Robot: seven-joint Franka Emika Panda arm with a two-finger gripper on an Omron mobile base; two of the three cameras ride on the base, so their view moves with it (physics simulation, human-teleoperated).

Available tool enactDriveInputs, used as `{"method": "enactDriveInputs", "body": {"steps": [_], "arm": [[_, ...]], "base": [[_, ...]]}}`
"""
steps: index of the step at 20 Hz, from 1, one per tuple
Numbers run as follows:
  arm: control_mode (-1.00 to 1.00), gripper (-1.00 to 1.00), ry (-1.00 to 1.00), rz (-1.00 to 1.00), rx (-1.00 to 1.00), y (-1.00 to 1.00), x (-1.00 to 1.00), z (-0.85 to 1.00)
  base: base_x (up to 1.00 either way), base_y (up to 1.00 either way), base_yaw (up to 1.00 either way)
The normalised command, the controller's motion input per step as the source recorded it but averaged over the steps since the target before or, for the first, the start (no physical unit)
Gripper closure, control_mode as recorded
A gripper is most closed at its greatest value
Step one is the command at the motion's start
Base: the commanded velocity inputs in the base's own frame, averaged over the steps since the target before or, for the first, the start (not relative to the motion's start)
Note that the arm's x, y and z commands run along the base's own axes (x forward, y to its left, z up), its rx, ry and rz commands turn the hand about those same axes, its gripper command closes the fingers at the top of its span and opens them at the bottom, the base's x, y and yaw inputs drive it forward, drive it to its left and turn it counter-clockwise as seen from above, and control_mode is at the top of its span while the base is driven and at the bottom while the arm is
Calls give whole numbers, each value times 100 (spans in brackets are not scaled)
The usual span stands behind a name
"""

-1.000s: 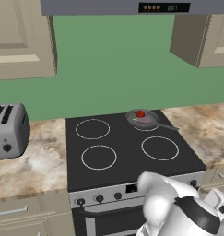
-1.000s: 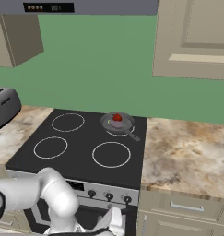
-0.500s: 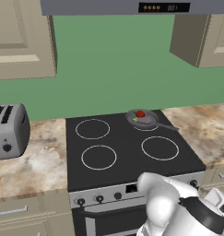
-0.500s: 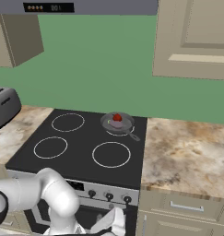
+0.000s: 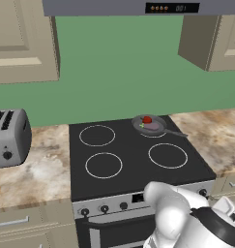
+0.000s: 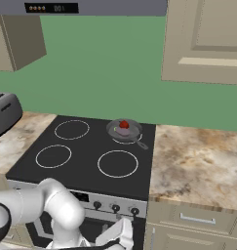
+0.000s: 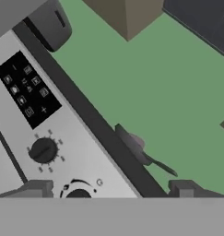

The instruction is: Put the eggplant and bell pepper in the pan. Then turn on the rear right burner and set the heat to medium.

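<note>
The pan [image 5: 149, 125] sat on the rear right burner [image 5: 153, 131] in the upper middle of the left base view, with the bell pepper [image 5: 147, 119] and the eggplant [image 5: 151, 126] lying in it, the pepper toward the back rim. In the hand view the claw [image 7: 109, 190] stood with its tips wide apart at the bottom, holding nothing, close before a stove knob [image 7: 43, 150] on the control panel.

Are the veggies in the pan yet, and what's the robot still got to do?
Yes: the eggplant and bell pepper lie in the pan on the rear right burner. Now the open gripper faces the stove's knobs. Left: turning that burner's knob to medium.
</note>
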Motion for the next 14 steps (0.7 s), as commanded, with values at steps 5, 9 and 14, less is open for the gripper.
{"method": "enactDriveInputs", "body": {"steps": [5, 9, 14], "arm": [[-100, -100, 0, 0, 7, 0, 0, 0], [-100, -100, 0, 0, 7, 1, 1, 0], [-100, -100, 3, 0, 5, 12, 11, 0]], "base": [[0, 0, 0], [0, 0, 0], [0, 0, 0]]}}
